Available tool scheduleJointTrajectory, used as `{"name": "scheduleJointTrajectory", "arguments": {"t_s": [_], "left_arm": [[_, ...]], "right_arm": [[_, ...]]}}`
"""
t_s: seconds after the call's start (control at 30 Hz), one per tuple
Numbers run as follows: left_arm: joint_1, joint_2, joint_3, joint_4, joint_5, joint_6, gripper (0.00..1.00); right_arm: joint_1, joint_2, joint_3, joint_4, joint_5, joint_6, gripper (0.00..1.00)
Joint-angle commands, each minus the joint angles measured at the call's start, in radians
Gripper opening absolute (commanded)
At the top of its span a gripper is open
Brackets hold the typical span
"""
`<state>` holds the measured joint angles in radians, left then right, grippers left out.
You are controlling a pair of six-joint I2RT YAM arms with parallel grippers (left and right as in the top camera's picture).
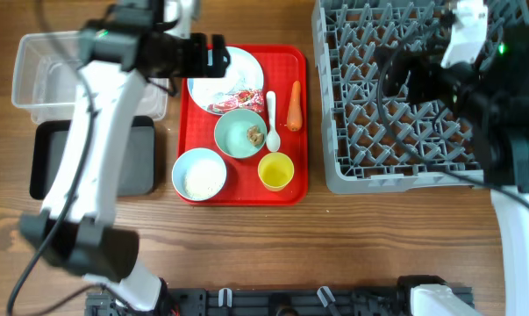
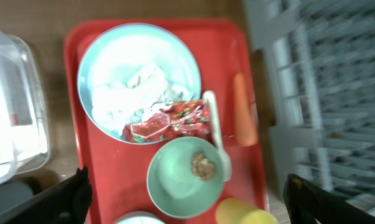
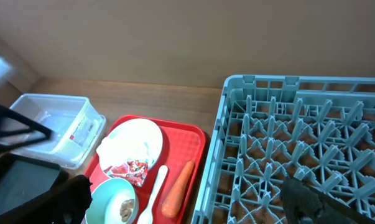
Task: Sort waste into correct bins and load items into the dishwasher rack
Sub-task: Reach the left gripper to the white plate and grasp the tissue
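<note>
On the red tray, a pale blue plate (image 1: 246,60) holds a white tissue (image 2: 131,93) and a red-and-white wrapper (image 1: 242,99). Below it is the mint-green bowl (image 1: 235,139) with a brown scrap (image 1: 254,134). The white spoon (image 1: 271,118) and carrot (image 1: 294,105) lie to the right. A blue bowl of rice (image 1: 199,173) and a yellow cup (image 1: 275,170) sit in front. My left gripper (image 2: 187,186) hangs open and empty above the plate and mint bowl. My right gripper (image 3: 190,202) is open and empty over the left side of the grey rack (image 1: 404,96).
The clear tub (image 1: 45,75) stands at the far left, with the black tub (image 1: 93,158) in front of it. The red tray (image 1: 194,114) lies between the tubs and the rack. The left arm crosses over both tubs.
</note>
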<state>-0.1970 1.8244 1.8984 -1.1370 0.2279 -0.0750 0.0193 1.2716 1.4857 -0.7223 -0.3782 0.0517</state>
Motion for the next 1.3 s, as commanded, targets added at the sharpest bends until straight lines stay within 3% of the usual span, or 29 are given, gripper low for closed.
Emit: {"name": "scheduleJointTrajectory", "arguments": {"t_s": [0.0,0.13,0.23,0.43,0.7,0.87,1.03,1.07,1.13,1.2,1.27], "left_arm": [[-0.01,0.119,0.023,0.033,-0.047,0.042,1.0],[-0.011,0.206,0.023,0.089,-0.022,0.039,1.0],[-0.011,0.274,0.023,0.138,-0.02,0.186,1.0],[-0.023,0.383,0.023,0.141,-0.02,0.36,0.98],[-0.042,0.503,0.022,0.225,-0.02,0.359,0.98],[-0.042,0.567,0.019,0.249,-0.02,0.36,0.88],[-0.043,0.606,0.018,0.275,-0.02,0.36,0.53],[-0.043,0.607,0.018,0.276,-0.02,0.36,0.36],[-0.042,0.607,0.019,0.278,-0.02,0.36,0.15],[-0.042,0.607,0.019,0.278,-0.02,0.359,0.04],[-0.042,0.604,0.019,0.277,-0.02,0.356,0.04]], "right_arm": [[0.006,0.06,0.032,-0.048,-0.043,0.035,1.0],[0.006,0.119,0.032,-0.173,-0.05,0.112,1.0],[0.006,0.145,0.031,-0.222,-0.05,0.131,1.0],[0.006,0.145,0.031,-0.221,-0.05,0.131,1.0],[0.006,0.145,0.031,-0.216,-0.049,0.131,1.0],[0.006,0.145,0.031,-0.215,-0.049,0.131,1.0],[0.006,0.145,0.031,-0.214,-0.049,0.132,1.0],[0.006,0.145,0.031,-0.214,-0.05,0.133,1.0],[0.006,0.145,0.031,-0.214,-0.05,0.134,1.0],[0.006,0.145,0.031,-0.214,-0.05,0.134,1.0],[0.006,0.145,0.031,-0.214,-0.05,0.134,1.0]]}}
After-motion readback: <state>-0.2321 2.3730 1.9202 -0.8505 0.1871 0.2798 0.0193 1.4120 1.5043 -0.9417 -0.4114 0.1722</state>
